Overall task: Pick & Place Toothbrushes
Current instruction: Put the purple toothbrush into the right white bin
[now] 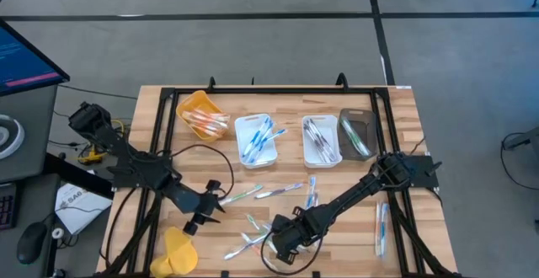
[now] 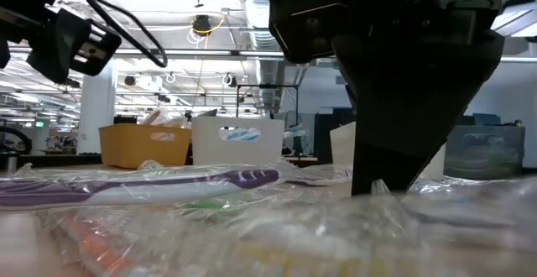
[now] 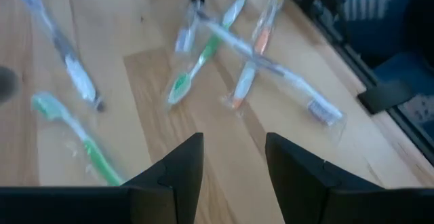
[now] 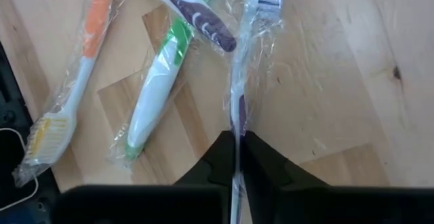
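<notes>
The left arm (image 1: 135,167) reaches in from the table's (image 1: 396,244) left edge and bends toward the front, its gripper (image 1: 205,213) hanging above bare wood near the front-left part of the table. Its fingers (image 3: 182,163) stand apart with nothing between them. A yellow object (image 1: 178,251) lies at the front edge just beside it.

Along the back edge stand four trays: a yellow tray (image 1: 202,114), tilted, then a white tray (image 1: 256,139), a second white tray (image 1: 321,139) and a dark tray (image 1: 357,132), each with toothbrushes in it.

Loose wrapped toothbrushes (image 1: 253,227) lie scattered across the middle and front of the table, some crossing each other; two more (image 1: 381,225) lie near the right edge.

The right arm (image 1: 362,189) stretches from the right edge diagonally toward the front centre, its wrist pitched down into the scattered pile. Its gripper (image 1: 288,237) is down at the wood, jaws pinched tight on the handle of a purple-accented brush (image 4: 239,108) in clear wrap. Just beside that one lie a green brush (image 4: 159,81), an orange brush (image 4: 74,81) and another purple brush (image 4: 190,10) laid across them
</notes>
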`<action>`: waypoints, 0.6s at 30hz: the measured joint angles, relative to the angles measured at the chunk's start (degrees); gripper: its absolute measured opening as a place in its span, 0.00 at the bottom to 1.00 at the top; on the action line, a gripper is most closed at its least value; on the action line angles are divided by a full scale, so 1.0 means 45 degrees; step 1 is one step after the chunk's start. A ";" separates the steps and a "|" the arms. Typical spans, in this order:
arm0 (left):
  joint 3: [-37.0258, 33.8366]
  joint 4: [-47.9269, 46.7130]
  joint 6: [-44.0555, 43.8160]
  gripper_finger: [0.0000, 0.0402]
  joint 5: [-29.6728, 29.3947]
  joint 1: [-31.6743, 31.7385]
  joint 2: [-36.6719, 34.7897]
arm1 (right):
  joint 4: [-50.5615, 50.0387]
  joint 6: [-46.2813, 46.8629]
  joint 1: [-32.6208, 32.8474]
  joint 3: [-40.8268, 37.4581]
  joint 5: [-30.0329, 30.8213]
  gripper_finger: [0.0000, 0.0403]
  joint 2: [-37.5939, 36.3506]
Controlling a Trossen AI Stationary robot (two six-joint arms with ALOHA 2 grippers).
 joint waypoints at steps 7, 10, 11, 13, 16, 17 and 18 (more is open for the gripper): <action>-0.1781 0.4598 0.1487 0.38 -0.0112 0.0005 0.0000 | -0.0566 -0.0036 -0.0005 0.0552 0.0245 0.02 0.0083; -0.2334 0.6190 0.2220 0.38 -0.0115 0.0005 0.0000 | -0.1952 -0.0031 -0.0019 0.1399 0.0863 0.02 0.0161; -0.2450 0.6515 0.2358 0.38 -0.0114 0.0005 0.0000 | -0.2590 -0.0026 -0.0029 0.1698 0.1012 0.02 0.0213; -0.2622 0.6894 0.2633 0.38 -0.0117 0.0005 0.0000 | -0.3679 0.0010 -0.0049 0.2357 0.1274 0.01 0.0282; -0.2782 0.7042 0.2652 0.38 -0.0122 0.0005 -0.0005 | -0.5182 0.0374 -0.0033 0.3325 0.1579 0.01 0.0184; -0.2844 0.7107 0.2657 0.38 -0.0127 0.0005 -0.0003 | -0.5766 0.0500 -0.0016 0.3623 0.1601 0.01 0.0180; -0.2902 0.7117 0.2657 0.38 -0.0127 0.0005 0.0000 | -0.6267 0.0600 -0.0015 0.3904 0.1603 0.01 0.0193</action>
